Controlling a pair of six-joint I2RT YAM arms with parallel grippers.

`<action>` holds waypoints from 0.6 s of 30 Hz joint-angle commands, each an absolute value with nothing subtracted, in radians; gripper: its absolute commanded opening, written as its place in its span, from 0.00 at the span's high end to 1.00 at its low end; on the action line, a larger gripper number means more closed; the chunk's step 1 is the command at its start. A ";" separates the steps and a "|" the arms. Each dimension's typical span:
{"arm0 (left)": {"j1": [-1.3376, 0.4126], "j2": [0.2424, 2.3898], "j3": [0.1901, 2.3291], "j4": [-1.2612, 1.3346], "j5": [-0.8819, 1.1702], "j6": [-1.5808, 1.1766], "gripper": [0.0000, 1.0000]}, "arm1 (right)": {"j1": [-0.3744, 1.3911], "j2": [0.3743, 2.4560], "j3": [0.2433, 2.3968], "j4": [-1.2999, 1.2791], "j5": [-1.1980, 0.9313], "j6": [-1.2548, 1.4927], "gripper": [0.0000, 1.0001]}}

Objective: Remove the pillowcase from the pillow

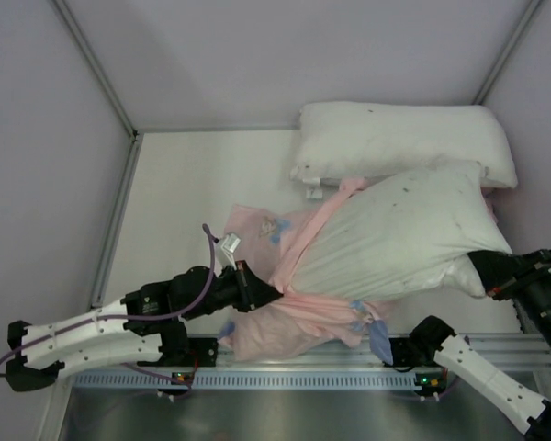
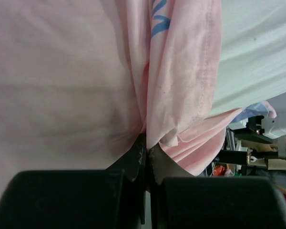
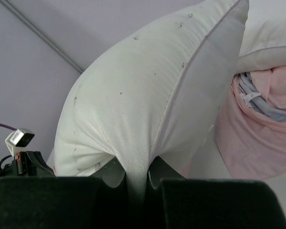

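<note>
The white pillow [image 1: 397, 230] with tiny dark specks lies at the right middle, mostly out of the pillowcase [image 1: 266, 322], which is pale pink side out and bunched around the pillow's left end. My left gripper [image 1: 264, 292] is shut on a pinched fold of the pillowcase [image 2: 181, 95]; pink cloth fills the left wrist view above the gripper [image 2: 148, 155]. My right gripper [image 1: 477, 268] is shut on the pillow's right corner. In the right wrist view the pillow [image 3: 143, 105] rises from that gripper [image 3: 137, 179], its cloth squeezed between the jaws.
A second white pillow [image 1: 404, 138] with a small corner tag lies against the back wall, touching the first. Walls close in the table on the left, back and right. A metal rail [image 1: 285, 372] runs along the near edge by the arm bases.
</note>
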State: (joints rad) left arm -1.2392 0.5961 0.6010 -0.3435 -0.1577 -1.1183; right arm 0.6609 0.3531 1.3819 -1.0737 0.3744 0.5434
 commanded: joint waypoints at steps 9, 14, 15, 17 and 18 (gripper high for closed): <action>-1.243 0.587 0.639 -0.650 -0.212 -1.054 0.98 | 0.802 0.216 1.450 -1.003 0.802 0.581 1.00; -1.244 0.738 0.756 -0.650 -0.190 -0.973 0.20 | 0.808 0.181 1.303 -1.011 0.810 0.638 1.00; -1.244 0.745 0.761 -0.650 -0.193 -0.973 0.18 | 0.810 0.176 1.290 -1.018 0.825 0.655 1.00; -1.244 0.755 0.755 -0.650 -0.201 -0.971 0.14 | 0.816 0.186 1.287 -1.058 0.894 0.675 1.00; -1.244 0.750 0.747 -0.650 -0.198 -0.973 0.13 | 0.816 0.192 1.292 -1.068 0.922 0.686 1.00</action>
